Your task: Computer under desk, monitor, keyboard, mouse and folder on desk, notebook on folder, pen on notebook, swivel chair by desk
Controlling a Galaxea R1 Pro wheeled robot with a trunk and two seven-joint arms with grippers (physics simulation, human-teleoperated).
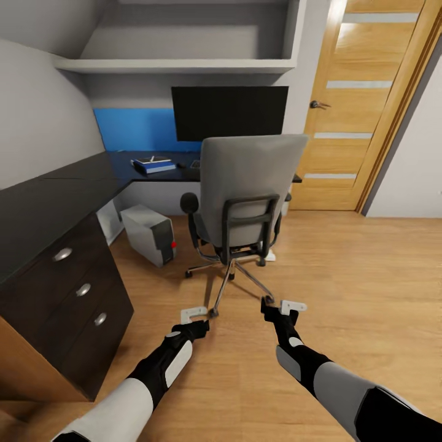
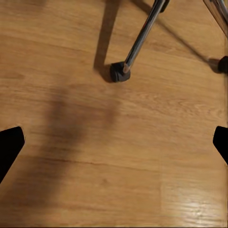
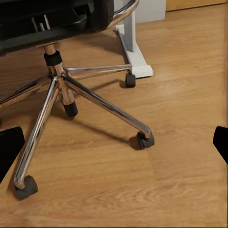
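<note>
Both arms reach forward and low over the floor (image 1: 368, 276), the left gripper (image 1: 195, 314) and right gripper (image 1: 288, 306) both spread wide, holding nothing. The chair (image 1: 245, 190) stands just beyond them, backrest toward us. Farther off, the monitor (image 1: 229, 113) sits on the desk (image 1: 55, 196); the computer (image 1: 148, 234) stands underneath.
</note>
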